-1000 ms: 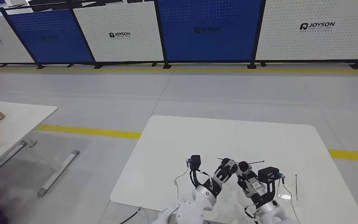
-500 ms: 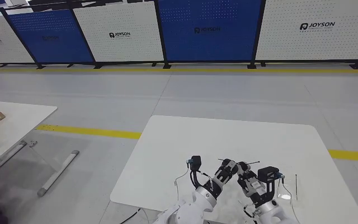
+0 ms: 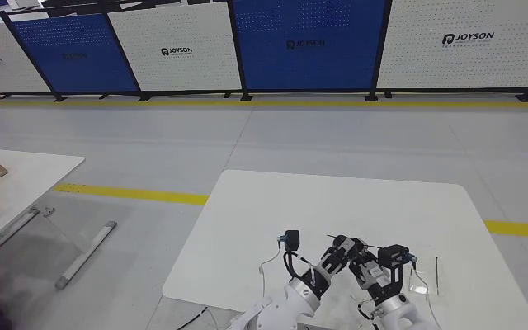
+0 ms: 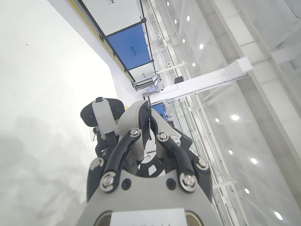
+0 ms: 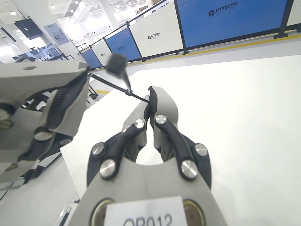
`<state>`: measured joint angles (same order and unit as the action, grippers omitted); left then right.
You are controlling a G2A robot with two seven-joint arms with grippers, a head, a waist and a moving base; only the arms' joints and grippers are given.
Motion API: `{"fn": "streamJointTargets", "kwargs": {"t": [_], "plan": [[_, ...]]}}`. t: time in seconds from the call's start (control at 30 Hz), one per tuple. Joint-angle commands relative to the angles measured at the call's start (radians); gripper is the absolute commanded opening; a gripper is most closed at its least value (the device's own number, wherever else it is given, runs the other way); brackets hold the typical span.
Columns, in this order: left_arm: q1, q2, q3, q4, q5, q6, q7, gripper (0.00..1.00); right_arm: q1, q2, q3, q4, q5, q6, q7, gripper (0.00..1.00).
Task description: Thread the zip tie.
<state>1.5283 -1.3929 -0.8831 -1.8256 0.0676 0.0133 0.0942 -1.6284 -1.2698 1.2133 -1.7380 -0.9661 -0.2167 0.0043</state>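
Observation:
A thin black zip tie [image 5: 110, 84] is stretched between both grippers over the near part of the white table [image 3: 330, 198]. My right gripper [image 5: 149, 99] is shut on one end of the strap. My left gripper [image 5: 85, 72] is shut on the other end; a short tip of strap [image 4: 148, 103] sticks out past its closed fingers [image 4: 135, 116]. A blurred dark block [image 5: 116, 65] hangs just above the strap, with a short piece running down to a small knot [image 5: 128, 92] on it. From above, left gripper [image 3: 337, 246] and right gripper [image 3: 360, 247] sit close together, the zip tie [image 3: 373, 244] across them.
A second black zip tie [image 3: 436, 274] lies flat on the table to the right of the arms. The table's near edge is just below the arms. A neighbouring white table [image 3: 33, 177] stands far left, and blue and white partition panels [image 3: 309, 45] close off the back.
My left gripper has shifted slightly to the right and a little closer to the right gripper, carrying the zip tie with it. Both are now shut on the strap.

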Motion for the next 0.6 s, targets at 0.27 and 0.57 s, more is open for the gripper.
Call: {"fn": "streamJointTargets", "kwargs": {"t": [0.27,0.57], "plan": [[0.005,0.001,-0.002,-0.018,-0.004,-0.012,0.005,0.00,0.006,0.001,0.005,0.020,0.009,-0.007,0.007,0.00],[0.019,0.005,-0.005,-0.038,0.002,-0.027,0.010,0.00,0.020,0.002,0.004,0.047,0.018,-0.017,0.017,0.00]]}}
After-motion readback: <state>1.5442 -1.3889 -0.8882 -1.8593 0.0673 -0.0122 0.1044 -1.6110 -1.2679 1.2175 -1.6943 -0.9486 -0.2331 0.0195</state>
